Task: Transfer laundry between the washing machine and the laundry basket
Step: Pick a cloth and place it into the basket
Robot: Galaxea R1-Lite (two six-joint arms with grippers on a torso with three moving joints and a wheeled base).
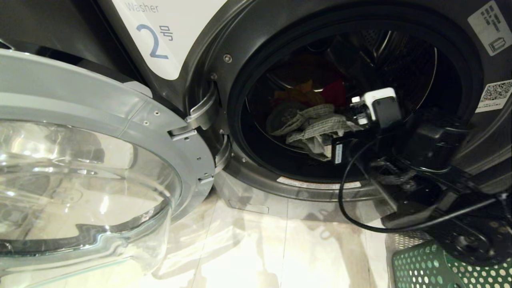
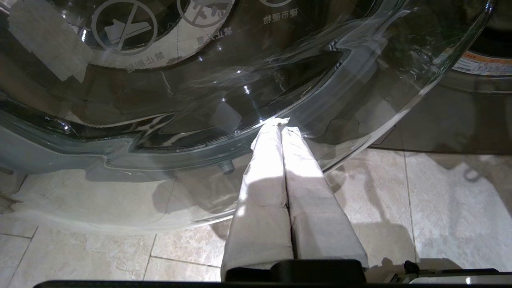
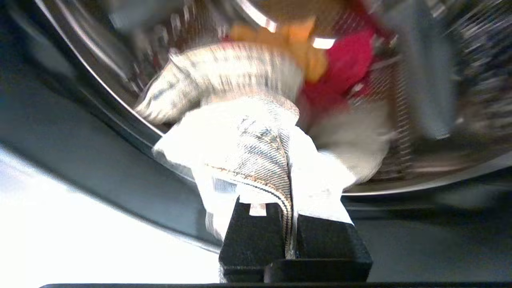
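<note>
Right gripper [image 3: 289,168]: clenched on a fold of the striped garment [image 3: 256,148]; the grey-beige cloth is bunched over its fingers and a stitched hem runs down between them. In the head view the gripper [image 1: 348,138] sits at the mouth of the drum, low on its right side.
Striped garment: pinched in the right jaws; the rest trails from them toward the drum's inside and drapes over the lower lip of the opening [image 1: 314,132].
Pink-red garment [image 3: 344,68]: just beyond the jaws, behind the striped cloth, lying on the drum's perforated wall.
Orange-yellow garment [image 3: 296,42]: farther in than the pink-red one, touching it and the striped cloth's upper edge.
Washing machine [image 1: 248,32]: the dark grey machine with the label 2; the right jaws reach into its round opening.
Door [image 1: 120,132]: swung fully open, well to the left of the right jaws, its glass bowl facing the camera.
Left gripper [image 2: 282,126]: pressed closed with nothing between its white-wrapped fingers [image 2: 264,180], the tips just under the door's glass bowl, above the tiled floor [image 2: 440,208].
Laundry basket [image 1: 424,268]: dark green, holed, on the floor below and behind the right jaws, partly hidden by the right arm.
</note>
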